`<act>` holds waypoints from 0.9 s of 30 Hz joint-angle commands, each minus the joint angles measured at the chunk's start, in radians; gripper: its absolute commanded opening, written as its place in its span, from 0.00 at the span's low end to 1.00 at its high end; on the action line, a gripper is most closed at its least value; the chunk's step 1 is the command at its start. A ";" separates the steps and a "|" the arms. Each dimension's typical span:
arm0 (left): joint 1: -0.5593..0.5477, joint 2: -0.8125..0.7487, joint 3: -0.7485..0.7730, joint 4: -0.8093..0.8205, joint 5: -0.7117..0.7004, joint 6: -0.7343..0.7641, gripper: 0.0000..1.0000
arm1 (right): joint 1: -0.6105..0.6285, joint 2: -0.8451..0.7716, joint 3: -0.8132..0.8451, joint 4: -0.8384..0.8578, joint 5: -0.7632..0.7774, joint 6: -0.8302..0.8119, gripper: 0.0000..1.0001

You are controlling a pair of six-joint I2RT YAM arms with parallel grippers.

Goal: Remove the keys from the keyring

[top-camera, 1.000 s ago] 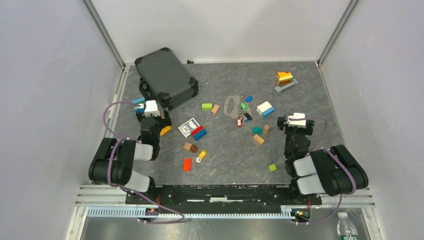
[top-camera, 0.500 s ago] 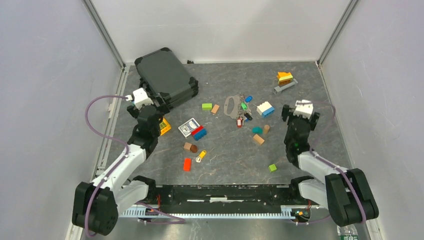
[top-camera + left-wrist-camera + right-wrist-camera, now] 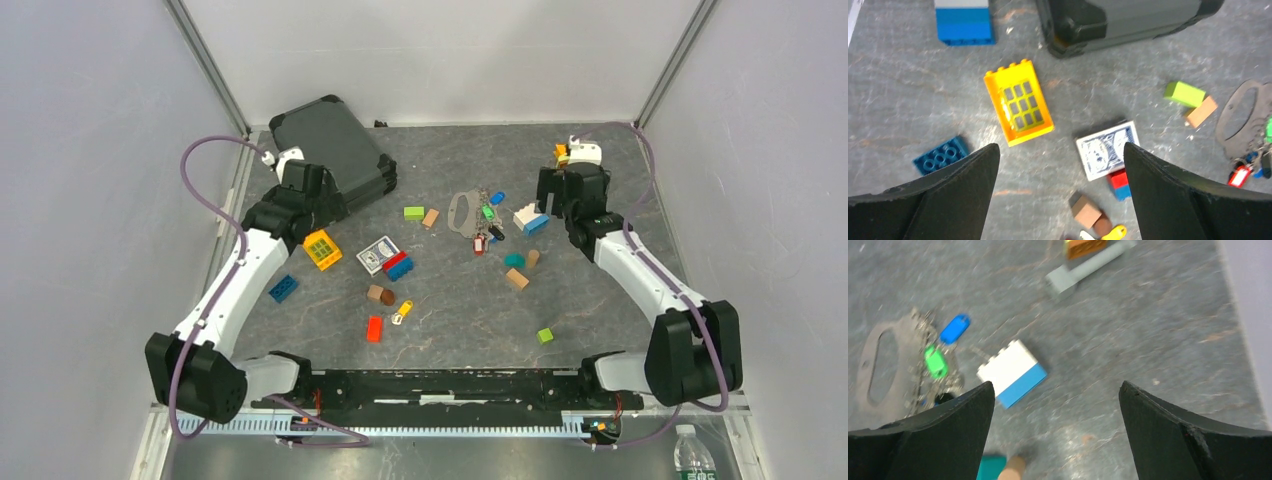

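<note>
The keyring (image 3: 461, 212), a thin grey oval loop, lies flat at the table's middle back. Keys with blue (image 3: 497, 198), green (image 3: 488, 211), black and red (image 3: 478, 244) heads cluster at its right side. A yellow-headed key (image 3: 404, 309) lies apart, near the front middle. My left gripper (image 3: 300, 198) is open and empty, high above the table by the dark case; its view shows the keyring (image 3: 1240, 117) at the right edge. My right gripper (image 3: 563, 197) is open and empty, to the right of the keys; its view shows the keyring (image 3: 883, 367) and the green key (image 3: 936, 361) at the left.
A dark grey case (image 3: 330, 155) stands at the back left. A playing-card box (image 3: 377, 253), a yellow window block (image 3: 322, 249), a white-and-blue block (image 3: 530, 218) and several small coloured blocks are scattered about. Grey and orange pieces (image 3: 570, 165) lie at the back right.
Both arms have unfolded and reached away from their bases: the left up toward the case, the right toward the back right beside the white-and-blue block. The table's things have not moved.
</note>
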 commanded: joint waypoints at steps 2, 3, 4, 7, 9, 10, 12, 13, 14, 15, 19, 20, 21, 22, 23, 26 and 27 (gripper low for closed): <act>-0.002 -0.065 0.015 -0.187 0.028 0.028 1.00 | 0.001 0.035 0.046 -0.088 -0.378 0.033 0.98; -0.002 -0.083 0.003 -0.174 0.053 0.042 1.00 | 0.010 0.046 0.046 -0.068 -0.442 0.043 0.98; -0.002 -0.114 -0.020 -0.157 0.074 0.055 1.00 | 0.026 0.061 0.051 -0.054 -0.467 0.055 0.98; -0.002 -0.209 -0.089 -0.100 0.130 0.082 1.00 | 0.111 0.151 0.110 -0.076 -0.476 0.057 0.97; -0.002 -0.265 -0.124 -0.075 0.145 0.082 1.00 | 0.166 0.217 0.150 -0.097 -0.457 0.052 0.91; -0.002 -0.288 -0.138 -0.061 0.152 0.083 1.00 | 0.186 0.247 0.157 -0.090 -0.440 0.059 0.89; -0.002 -0.323 -0.158 -0.049 0.156 0.083 1.00 | 0.208 0.294 0.153 -0.068 -0.409 0.080 0.85; -0.002 -0.330 -0.160 -0.046 0.161 0.082 1.00 | 0.214 0.317 0.154 -0.062 -0.397 0.090 0.82; -0.002 -0.335 -0.162 -0.047 0.162 0.085 1.00 | 0.217 0.344 0.155 -0.052 -0.397 0.095 0.78; -0.002 -0.334 -0.163 -0.047 0.163 0.088 1.00 | 0.221 0.369 0.159 -0.045 -0.397 0.099 0.75; -0.002 -0.319 -0.163 -0.047 0.189 0.098 1.00 | 0.238 0.451 0.193 -0.042 -0.397 0.094 0.68; -0.002 -0.316 -0.163 -0.047 0.198 0.097 1.00 | 0.242 0.467 0.197 -0.039 -0.398 0.093 0.67; -0.002 -0.313 -0.163 -0.047 0.204 0.098 1.00 | 0.244 0.476 0.198 -0.034 -0.408 0.092 0.66; -0.002 -0.311 -0.163 -0.047 0.209 0.100 1.00 | 0.247 0.484 0.197 -0.028 -0.415 0.095 0.65; -0.002 -0.310 -0.163 -0.047 0.212 0.099 1.00 | 0.250 0.489 0.192 -0.025 -0.418 0.098 0.63; -0.002 -0.308 -0.165 -0.044 0.215 0.099 1.00 | 0.261 0.495 0.181 -0.012 -0.412 0.101 0.59; -0.002 -0.309 -0.166 -0.043 0.217 0.100 1.00 | 0.264 0.497 0.181 -0.013 -0.405 0.101 0.58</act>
